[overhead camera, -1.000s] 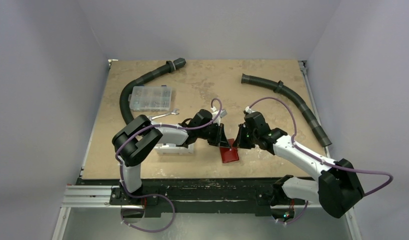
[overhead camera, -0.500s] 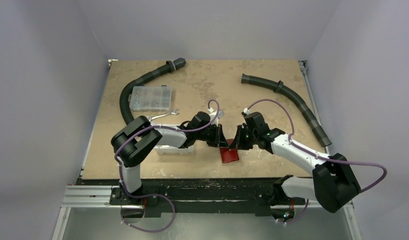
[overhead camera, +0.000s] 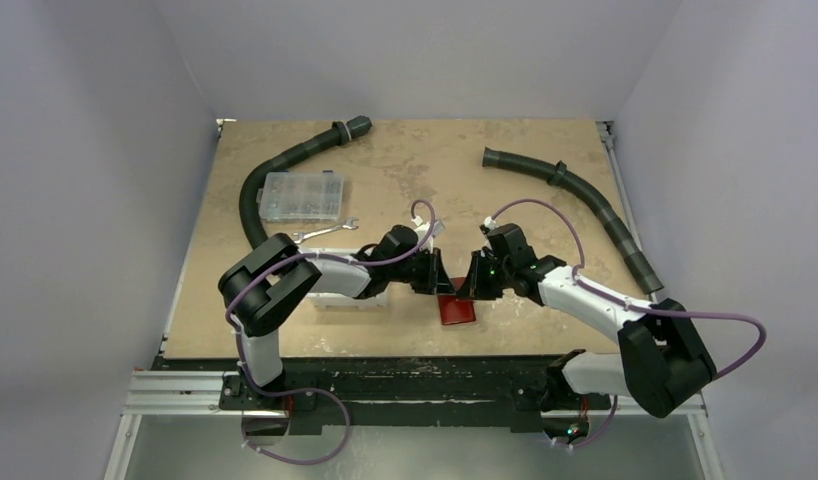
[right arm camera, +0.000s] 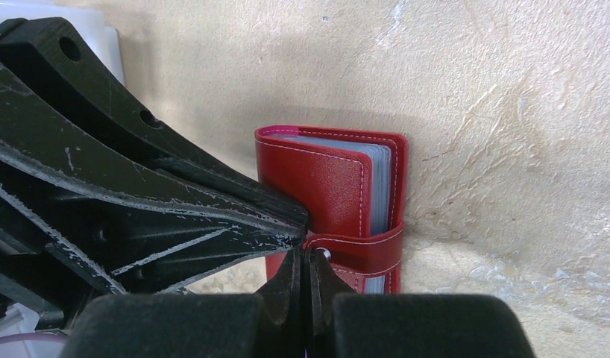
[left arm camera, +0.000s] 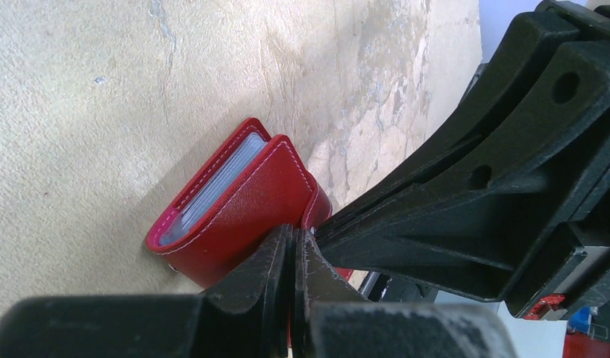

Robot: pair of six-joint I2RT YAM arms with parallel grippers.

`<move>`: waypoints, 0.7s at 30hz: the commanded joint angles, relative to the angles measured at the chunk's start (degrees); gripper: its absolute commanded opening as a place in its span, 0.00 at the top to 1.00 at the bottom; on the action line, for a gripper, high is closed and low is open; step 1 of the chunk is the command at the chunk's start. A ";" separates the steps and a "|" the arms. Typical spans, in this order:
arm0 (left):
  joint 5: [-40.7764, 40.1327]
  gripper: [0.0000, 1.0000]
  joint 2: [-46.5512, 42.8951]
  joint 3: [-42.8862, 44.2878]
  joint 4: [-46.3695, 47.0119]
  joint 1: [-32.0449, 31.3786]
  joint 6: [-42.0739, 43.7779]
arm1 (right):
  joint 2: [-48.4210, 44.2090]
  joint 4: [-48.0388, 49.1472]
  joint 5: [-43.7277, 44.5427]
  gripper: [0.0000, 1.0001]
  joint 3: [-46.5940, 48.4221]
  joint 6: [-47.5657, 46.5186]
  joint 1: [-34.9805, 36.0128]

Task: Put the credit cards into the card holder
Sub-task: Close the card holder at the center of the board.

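The red card holder (overhead camera: 458, 309) lies folded on the table, its snap tab (right arm camera: 365, 250) wrapped round the open side. Thin grey-blue edges (right arm camera: 378, 186) show stacked between its covers; I cannot tell whether they are credit cards or sleeves. No loose credit card is in view. My left gripper (left arm camera: 294, 237) is shut, its tips against the holder's cover (left arm camera: 246, 216) near the tab. My right gripper (right arm camera: 303, 255) is shut, its tips at the tab's snap end. The two grippers' tips meet over the holder's far edge in the top view.
A white bin (overhead camera: 347, 298) sits just left of the holder, partly under my left arm. A clear compartment box (overhead camera: 303, 196) and a wrench (overhead camera: 325, 233) lie at the back left. Black hoses (overhead camera: 275, 165) (overhead camera: 585, 200) curve along the back left and back right.
My right gripper has moved slightly left at the holder, still close to my left gripper. My left gripper has barely moved. The holder has stayed in place.
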 commanded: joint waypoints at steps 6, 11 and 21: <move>-2.18 1.00 -3.69 -1.94 1.05 0.43 -0.69 | -0.71 4.93 -2.78 1.00 -1.96 2.05 -0.53; -2.79 0.89 -8.23 -1.73 -2.12 1.20 -0.02 | -1.56 4.58 -2.97 1.00 -2.02 1.79 -0.90; 0.45 1.00 -3.12 -2.46 0.92 1.51 -0.20 | -2.54 4.60 -4.30 1.00 -1.72 0.18 -1.44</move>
